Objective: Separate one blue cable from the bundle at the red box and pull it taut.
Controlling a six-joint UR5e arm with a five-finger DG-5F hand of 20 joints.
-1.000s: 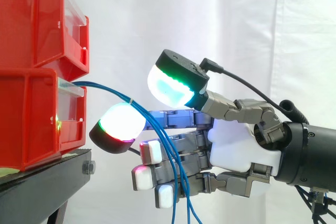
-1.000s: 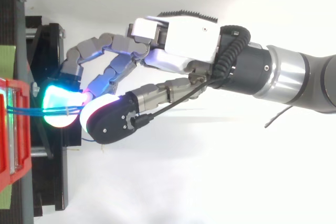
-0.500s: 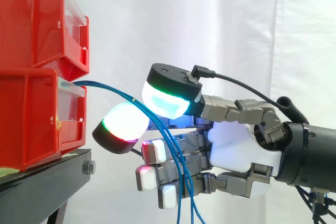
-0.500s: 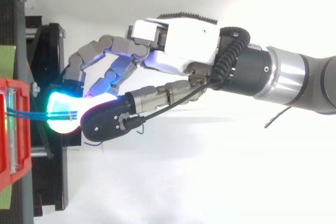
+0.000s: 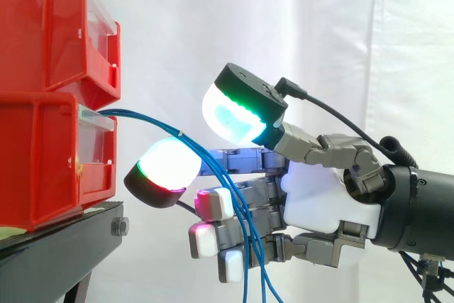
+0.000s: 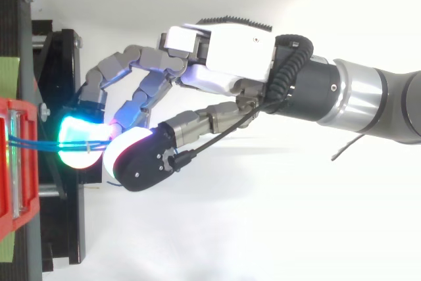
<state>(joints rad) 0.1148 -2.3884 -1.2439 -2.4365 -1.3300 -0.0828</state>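
A bundle of thin blue cables [image 5: 142,117] leaves the front of the lower red box [image 5: 42,154]. It arcs over a glowing white fingertip [image 5: 164,169] and hangs down in front of the other fingers. My hand [image 5: 319,196] reaches in from the right, its fingers stretched toward the box. The thumb pad [image 5: 234,113], glowing white and cyan, is raised above and right of the cables, with a clear gap to the fingertip below. From above, the cables [image 6: 33,141] run from the box onto the cyan-lit fingertip [image 6: 79,146], with the hand [image 6: 223,51] behind it.
A second red box [image 5: 50,26] is stacked on the lower one. Both rest on a black stand [image 5: 57,253] at the left. A white curtain hangs behind.
The thumb dipped toward the cable-bearing fingertip half a second ago and has now lifted up and to the right again. The lower fingers have shifted slightly right. The cables stay draped over the fingertip.
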